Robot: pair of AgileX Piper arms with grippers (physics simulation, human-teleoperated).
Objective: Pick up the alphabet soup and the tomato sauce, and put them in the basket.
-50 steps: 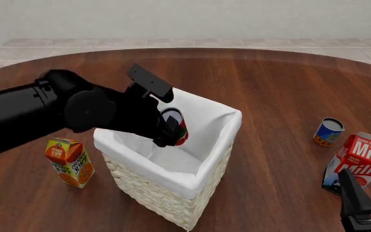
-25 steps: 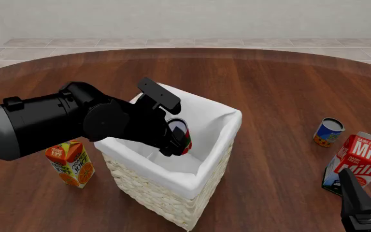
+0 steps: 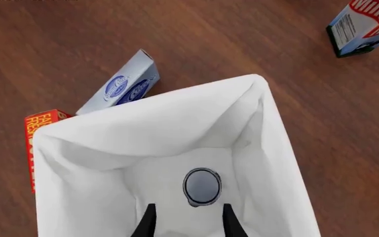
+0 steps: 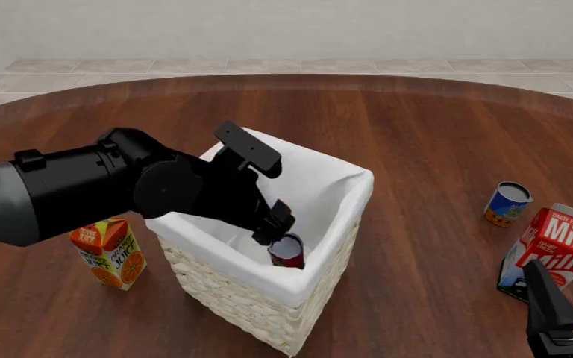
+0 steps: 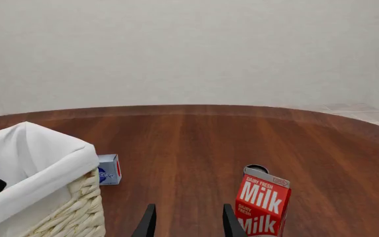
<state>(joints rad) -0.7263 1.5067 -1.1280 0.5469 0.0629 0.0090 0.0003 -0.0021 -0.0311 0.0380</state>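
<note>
The left gripper [image 4: 278, 222] is hanging over the basket [image 4: 346, 224], fingers parted, tomato sauce lying released inside, while the right gripper [image 5: 186, 222] is idling open.

Round dark wood table [image 4: 436, 134] filling most of the front view, light glinting off its grain. Pale tiled floor [image 4: 297, 66] showing beyond its far edge. Plain off-white wall [image 5: 189, 49] standing behind, evenly lit.
</note>
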